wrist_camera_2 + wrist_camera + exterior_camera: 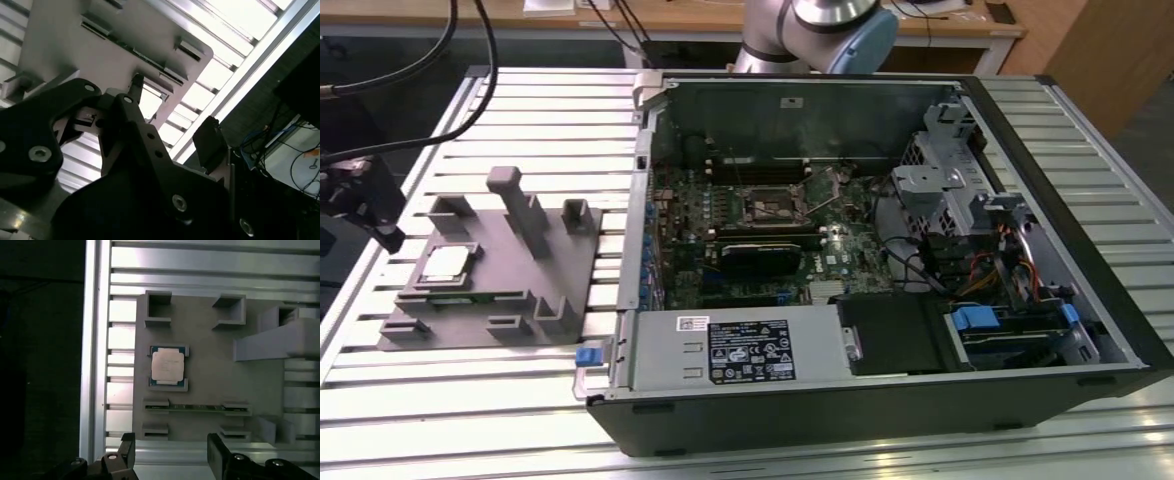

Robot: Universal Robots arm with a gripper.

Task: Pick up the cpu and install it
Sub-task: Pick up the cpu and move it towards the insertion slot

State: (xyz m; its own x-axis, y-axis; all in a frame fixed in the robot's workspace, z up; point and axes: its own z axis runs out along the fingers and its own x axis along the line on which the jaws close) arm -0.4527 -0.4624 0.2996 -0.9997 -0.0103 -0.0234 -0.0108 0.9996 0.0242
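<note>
Silvery cpu [168,366] lies near the table [122,310] edge, and the spread hand [171,439] should probably centre squarely over it.

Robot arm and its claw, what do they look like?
The arm is a round silver-grey metal tube with a pale blue cap on its joint. The black gripper has two flat, blunt fingers on chunky black link plates dotted with shiny silver screws.
</note>
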